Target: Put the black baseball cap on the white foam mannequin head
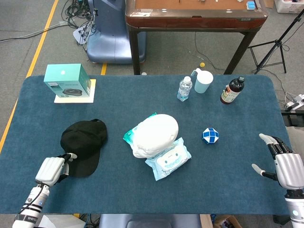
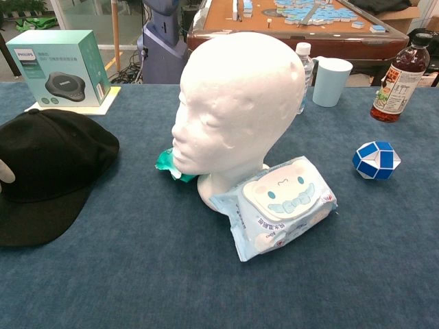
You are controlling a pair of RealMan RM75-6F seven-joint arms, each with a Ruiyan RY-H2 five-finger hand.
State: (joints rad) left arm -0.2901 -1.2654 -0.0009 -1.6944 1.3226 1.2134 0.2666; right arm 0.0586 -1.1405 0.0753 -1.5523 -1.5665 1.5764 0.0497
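Observation:
The black baseball cap (image 1: 83, 145) lies flat on the blue table at the front left, its brim toward the front edge; the chest view has the cap (image 2: 48, 164) at its left border. The white foam mannequin head (image 1: 154, 134) stands bare mid-table, and in the chest view the head (image 2: 236, 103) faces left. My left hand (image 1: 51, 170) is just left of the cap, one fingertip (image 2: 4, 171) at the cap's edge and nothing held. My right hand (image 1: 282, 164) hovers open at the table's right edge, far from both.
A pack of wet wipes (image 1: 167, 159) leans against the mannequin's base, with a green packet (image 1: 129, 135) on its other side. A blue-white puzzle ball (image 1: 210, 135), water bottle (image 1: 184, 89), cup (image 1: 204, 81) and brown bottle (image 1: 232, 90) stand right and back. A teal box (image 1: 68, 81) is back left.

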